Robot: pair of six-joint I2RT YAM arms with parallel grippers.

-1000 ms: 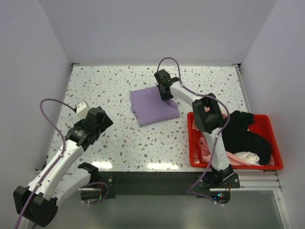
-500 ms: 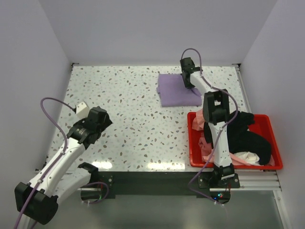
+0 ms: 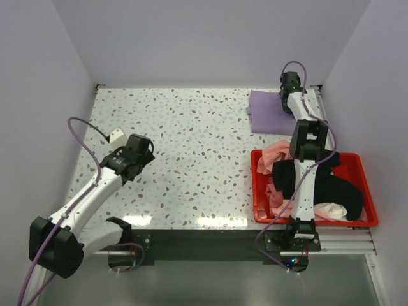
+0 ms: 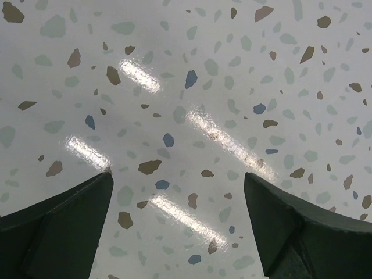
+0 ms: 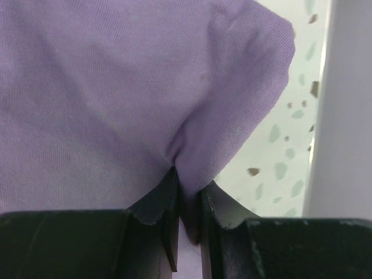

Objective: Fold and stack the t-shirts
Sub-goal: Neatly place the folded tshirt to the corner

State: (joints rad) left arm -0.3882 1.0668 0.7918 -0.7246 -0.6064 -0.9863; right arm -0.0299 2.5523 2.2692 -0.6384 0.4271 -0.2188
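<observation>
Lavender t-shirt [image 3: 265, 112] pinched at its right edge by the right gripper [image 5: 187, 185], far right corner of the table [image 3: 185, 121].
Right gripper jaws are pressed together on a raised pleat of cloth. The folded shirt lies flat and extends leftward from the fingers, near-square, with no clear long axis. Just nearward sits the red bin [image 3: 368, 191] holding the salmon-pink, black and white t-shirts [image 3: 331, 188]. The left gripper [image 4: 177, 192] hovers with jaws spread wide over the tabletop, well apart to the left. Judgement: the right arm is nearer for release and the next pick.
</observation>
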